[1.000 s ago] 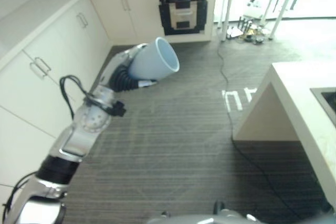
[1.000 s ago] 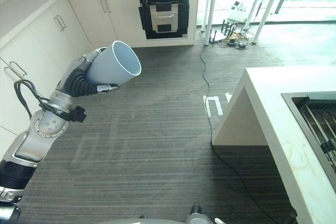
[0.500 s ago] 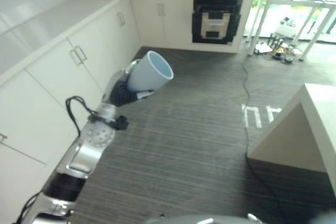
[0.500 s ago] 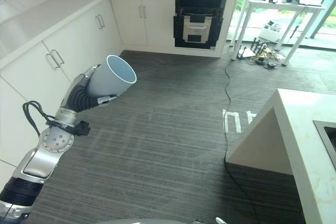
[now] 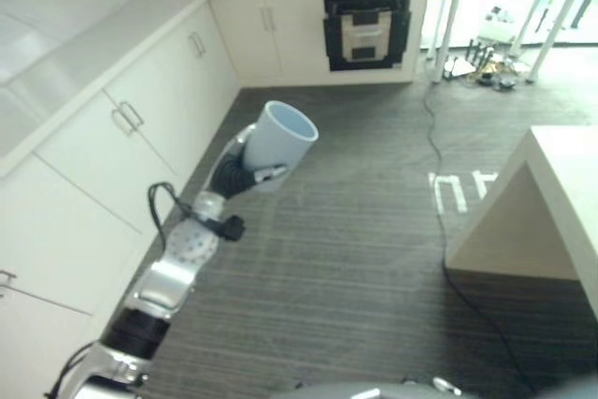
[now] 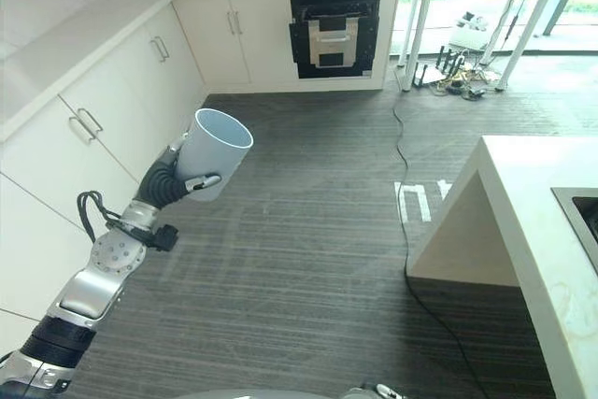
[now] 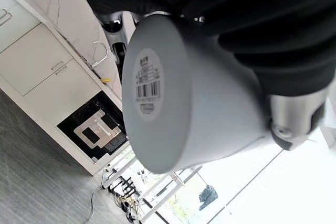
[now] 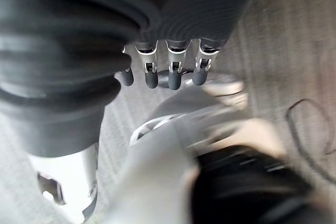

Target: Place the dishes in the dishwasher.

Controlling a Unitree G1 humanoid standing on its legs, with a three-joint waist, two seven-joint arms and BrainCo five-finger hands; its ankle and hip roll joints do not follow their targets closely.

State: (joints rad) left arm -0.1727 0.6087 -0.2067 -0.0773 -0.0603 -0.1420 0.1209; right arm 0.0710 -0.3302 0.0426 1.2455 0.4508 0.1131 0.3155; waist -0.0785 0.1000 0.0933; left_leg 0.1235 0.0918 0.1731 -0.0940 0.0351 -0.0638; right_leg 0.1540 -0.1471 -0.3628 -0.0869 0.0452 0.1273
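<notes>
Cup (image 6: 214, 152) first — pale blue-grey, we see it in the left half of the right eye view, raised above the dark striped floor (image 6: 308, 259) and tilted so its open mouth faces up and toward the right of the frame. Our left hand (image 6: 192, 181) is wrapped round its lower part, a finger curled across the side wall; the arm runs down from it to the lower left corner. In the left wrist view the cup (image 7: 178, 95) sits right against the dark ribbed cover, its flat base with a barcode sticker (image 7: 146, 85) turned toward the camera. White cabinets (image 6: 84, 128) line the left edge and the upper left. At the top centre a black appliance front (image 6: 334, 27) sits set into them, its door partly open. A white counter (image 6: 533, 203) takes the right edge. Our right hand (image 8: 170, 72) appears in the right wrist view — fingers hanging straight and relaxed in a row, holding nothing, above grey floor.
</notes>
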